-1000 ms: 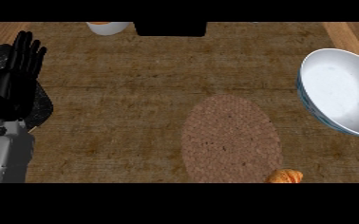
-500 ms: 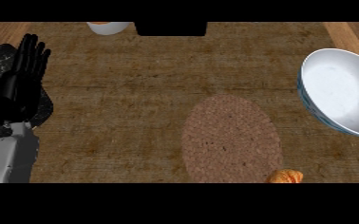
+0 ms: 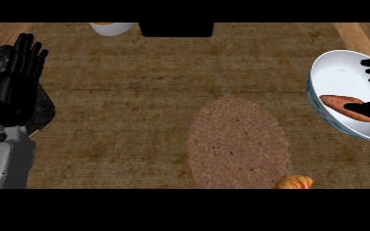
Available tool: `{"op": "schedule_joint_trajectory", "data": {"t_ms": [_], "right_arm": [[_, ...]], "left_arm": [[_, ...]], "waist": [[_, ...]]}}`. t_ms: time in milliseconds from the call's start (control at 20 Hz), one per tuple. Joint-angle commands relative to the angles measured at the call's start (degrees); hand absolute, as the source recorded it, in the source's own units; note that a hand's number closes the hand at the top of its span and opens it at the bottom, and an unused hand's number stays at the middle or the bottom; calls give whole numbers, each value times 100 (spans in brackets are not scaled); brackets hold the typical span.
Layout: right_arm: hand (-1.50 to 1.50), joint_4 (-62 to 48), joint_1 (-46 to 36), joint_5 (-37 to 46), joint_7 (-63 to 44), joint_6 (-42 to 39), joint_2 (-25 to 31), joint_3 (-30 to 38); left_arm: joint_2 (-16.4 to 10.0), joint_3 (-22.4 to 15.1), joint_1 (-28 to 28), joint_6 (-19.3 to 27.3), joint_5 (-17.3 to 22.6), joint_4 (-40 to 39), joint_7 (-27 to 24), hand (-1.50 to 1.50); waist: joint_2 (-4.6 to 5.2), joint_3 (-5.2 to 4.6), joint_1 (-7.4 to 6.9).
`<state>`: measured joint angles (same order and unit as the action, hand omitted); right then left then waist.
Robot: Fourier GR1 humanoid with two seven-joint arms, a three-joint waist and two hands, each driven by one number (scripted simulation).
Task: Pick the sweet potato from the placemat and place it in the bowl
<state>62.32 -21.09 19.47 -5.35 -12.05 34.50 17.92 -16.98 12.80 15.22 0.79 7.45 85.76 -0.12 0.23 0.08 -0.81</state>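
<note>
The orange-brown sweet potato (image 3: 338,101) lies inside the white bowl (image 3: 329,78) at the right edge. Of my right hand (image 3: 358,109) only dark fingers show at that edge. One is curled over the sweet potato's right end and another (image 3: 365,68) sits higher above the bowl. The oval woven placemat (image 3: 239,149) at lower centre has nothing on it. My left hand (image 3: 18,85) rests open at the left edge, fingers up, far from the bowl.
A dark speckled round object (image 3: 42,111) lies under my left hand. A white cup (image 3: 113,28) and a black block (image 3: 175,29) stand at the counter's far edge. An orange croissant-like item (image 3: 294,181) sits just below the placemat's right side.
The bowl held nothing before. Now the sweet potato and my right hand's fingers have come in from the right over the bowl. My left hand has barely moved.
</note>
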Motion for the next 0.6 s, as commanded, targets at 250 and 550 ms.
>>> {"op": "schedule_joint_trajectory", "data": {"t_ms": [250,550], "right_arm": [[-150,-503,-647,-684,723,1010,3,1173],[-150,-1393,-310,-1199,1247,936,663,2076]], "left_arm": [[-121,165,53,-65,12,-268,-138,0],[-81,140,-105,-169,117,-38,-28,0]], "waist": [[-8,-5,74],[-9,-3,70]]}}
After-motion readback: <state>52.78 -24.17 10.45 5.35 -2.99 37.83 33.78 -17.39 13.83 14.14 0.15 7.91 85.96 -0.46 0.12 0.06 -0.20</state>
